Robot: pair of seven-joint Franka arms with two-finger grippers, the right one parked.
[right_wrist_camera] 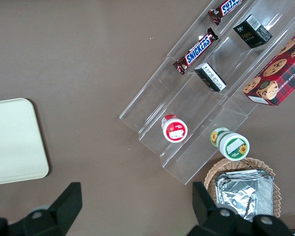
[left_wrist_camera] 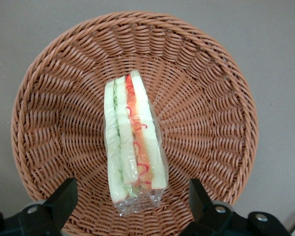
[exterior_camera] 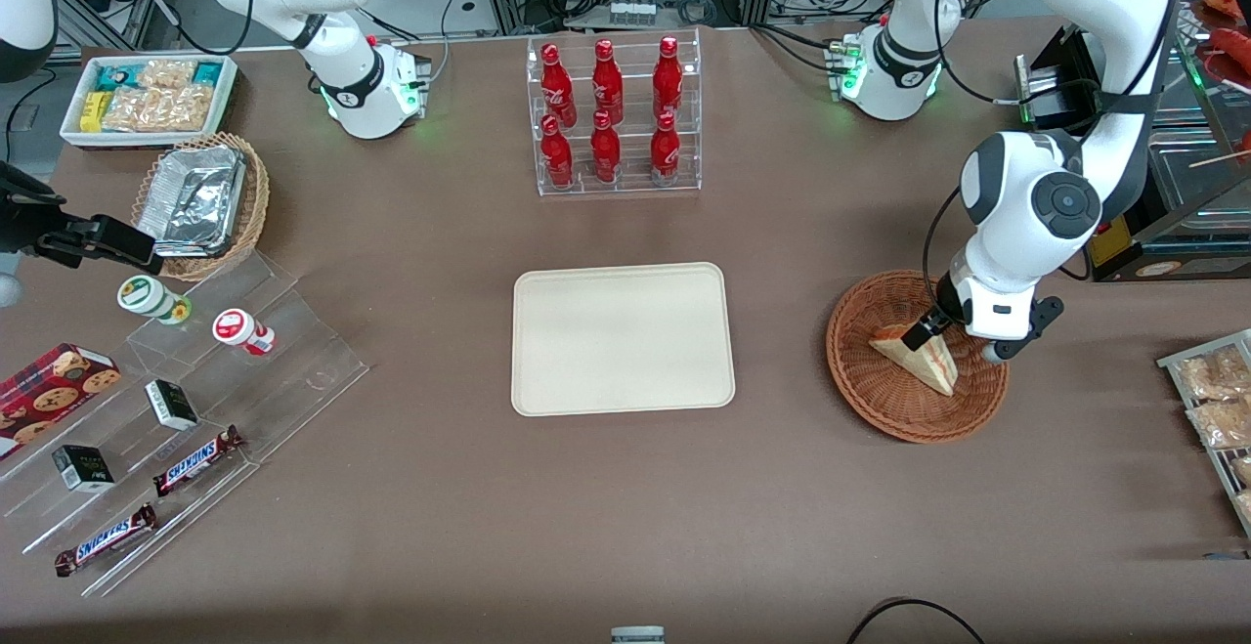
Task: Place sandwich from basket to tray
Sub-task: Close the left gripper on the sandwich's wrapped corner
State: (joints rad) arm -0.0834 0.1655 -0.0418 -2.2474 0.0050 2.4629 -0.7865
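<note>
The sandwich (exterior_camera: 924, 359) is a clear-wrapped wedge of white bread with red and green filling, lying in the round reddish-brown wicker basket (exterior_camera: 865, 385) toward the working arm's end of the table. In the left wrist view the sandwich (left_wrist_camera: 132, 140) lies at the middle of the basket (left_wrist_camera: 54, 118). My left gripper (left_wrist_camera: 132, 201) is open and hangs just above the basket, its fingers (left_wrist_camera: 64, 196) wide apart on either side of the sandwich's wrapped end, not touching it. In the front view the gripper (exterior_camera: 938, 326) is over the basket. The cream tray (exterior_camera: 623, 338) lies flat at the table's middle.
A clear rack of red bottles (exterior_camera: 613, 116) stands farther from the front camera than the tray. A clear stepped stand with snack bars and cups (exterior_camera: 195, 400) and a tan basket with a foil container (exterior_camera: 200, 199) lie toward the parked arm's end. Snack packets (exterior_camera: 1217, 400) lie beside the basket.
</note>
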